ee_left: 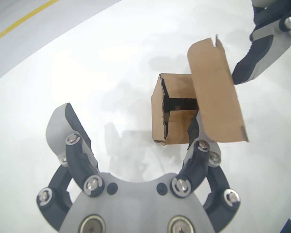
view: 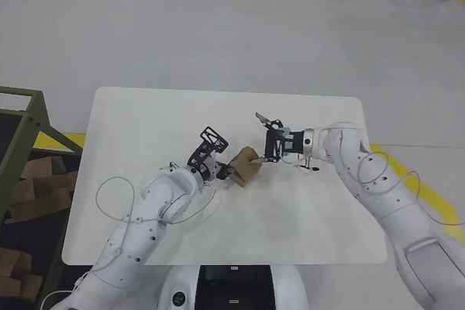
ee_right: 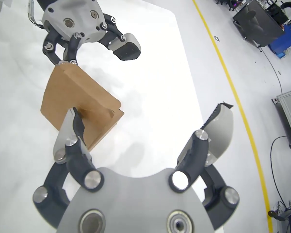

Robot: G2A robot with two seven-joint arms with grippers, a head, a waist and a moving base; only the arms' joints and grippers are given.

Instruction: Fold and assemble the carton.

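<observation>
Spread wide at the front of the left wrist view, the left jaws stand open and grip nothing. One fingertip touches the carton at its open end, under the raised flap, while the other fingertip hangs well apart over bare table.

The carton is a small brown cardboard box lying near the middle of the table, between the two arms. Its open end faces the left arm, with the inner flaps partly folded in and a dark gap between them. The long flap stands up from the side nearest the right arm and leans over the opening.

The right jaws are open too, closed on nothing. One fingertip rests on the outer face of the flap, where the cardboard dents slightly. From the left wrist view that same finger sits at the flap's far edge. The other fingertip is well apart from the carton, over the table edge.

Beside the table, on the left arm's side, a green-framed rack holds cardboard pieces. A yellow line runs along the floor past the table.
</observation>
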